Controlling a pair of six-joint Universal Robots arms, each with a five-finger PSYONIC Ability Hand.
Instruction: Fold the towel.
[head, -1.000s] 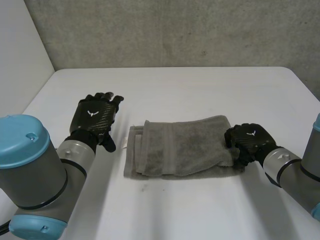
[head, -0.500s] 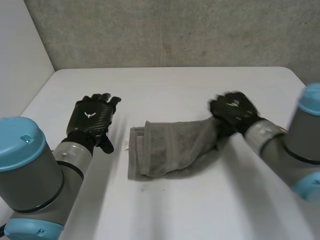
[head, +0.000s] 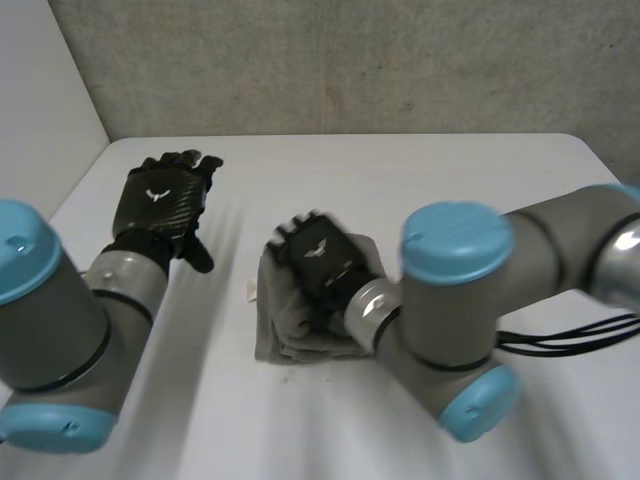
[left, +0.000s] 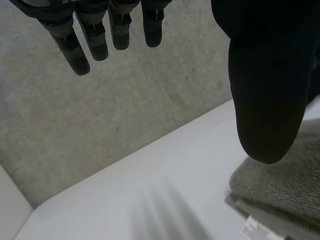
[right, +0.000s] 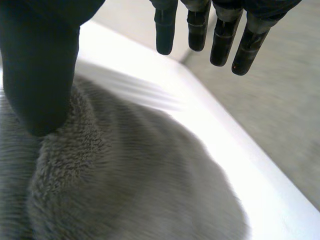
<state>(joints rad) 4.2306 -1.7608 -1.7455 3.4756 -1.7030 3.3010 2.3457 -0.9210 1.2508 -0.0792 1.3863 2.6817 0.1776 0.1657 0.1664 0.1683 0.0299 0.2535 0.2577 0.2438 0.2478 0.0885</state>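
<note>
Towel (head: 288, 328) now half its earlier length

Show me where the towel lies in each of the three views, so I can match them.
Head view: towel at the table's middle, under the right hand.
Left wrist view: towel beside the left hand's thumb, its white label showing.
Right wrist view: towel under the right hand's palm, thumb over it.
Shared landmark: the white table.
</note>
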